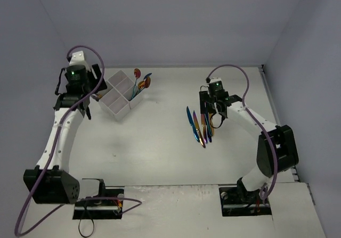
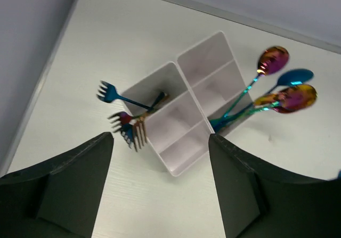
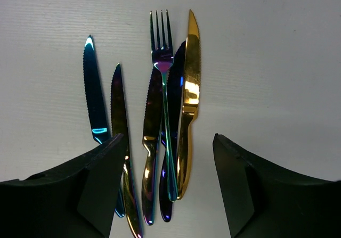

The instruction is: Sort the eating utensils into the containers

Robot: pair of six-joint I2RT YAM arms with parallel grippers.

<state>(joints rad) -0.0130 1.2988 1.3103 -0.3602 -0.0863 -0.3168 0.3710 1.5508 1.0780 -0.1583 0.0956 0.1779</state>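
Observation:
The white six-compartment box [image 1: 118,98] stands at the back left; in the left wrist view [image 2: 184,118] several forks [image 2: 128,123] lean out of its left compartment and spoons [image 2: 277,91] out of its right one. My left gripper [image 2: 160,195] is open and empty, above and just left of the box. Several knives [image 3: 152,126] and one iridescent fork [image 3: 165,105] lie side by side on the table; in the top view the pile [image 1: 200,126] lies centre right. My right gripper [image 3: 168,190] is open and empty, hovering over the blades.
Grey walls enclose the white table [image 1: 160,153] at the back and both sides. The arm bases stand at the near edge. The back wall seam [image 2: 224,17] runs close behind the box.

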